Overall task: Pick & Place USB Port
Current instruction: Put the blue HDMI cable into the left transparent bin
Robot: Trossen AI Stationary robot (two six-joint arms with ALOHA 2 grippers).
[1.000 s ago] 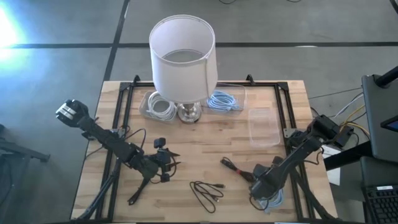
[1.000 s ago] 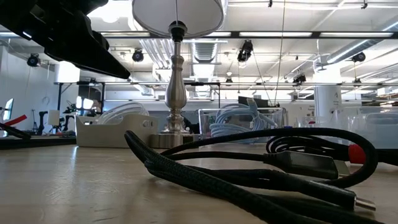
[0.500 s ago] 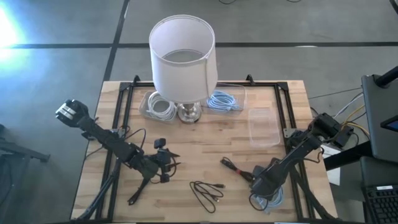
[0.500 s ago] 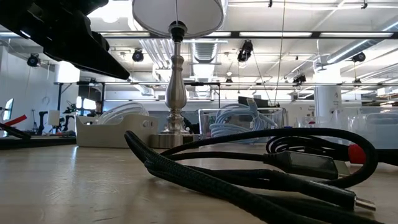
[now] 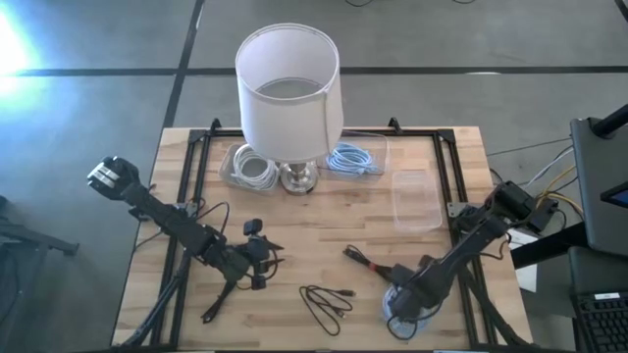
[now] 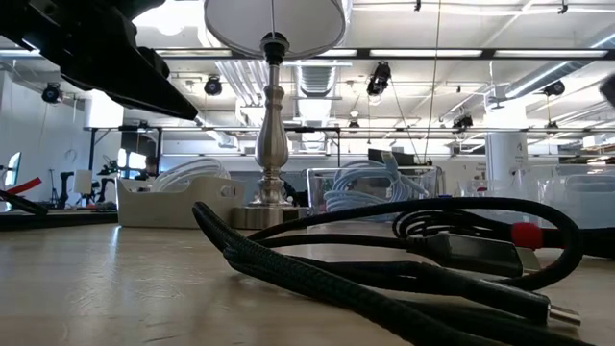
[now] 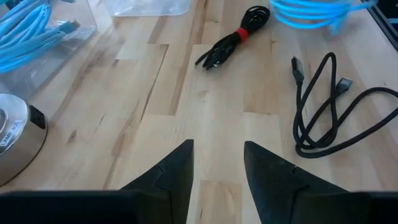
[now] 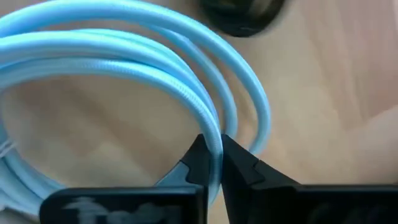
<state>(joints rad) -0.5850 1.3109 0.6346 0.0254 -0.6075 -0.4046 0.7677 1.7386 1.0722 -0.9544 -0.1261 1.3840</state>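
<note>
We have the right gripper (image 8: 214,155) low on the table at the lower right of the high view, its fingers pinched together on a strand of the light blue cable coil (image 8: 124,81), which lies at the table's lower right edge. To do this step well, we judge that we should keep the pinch firm and lift straight up so the loops come away together and do not snag the black bundle with the red tie (image 5: 368,263) just beside it. The left gripper (image 7: 217,162) waits at the lower left of the high view, fingers apart over bare wood, near the loose black cable (image 5: 326,302).
</note>
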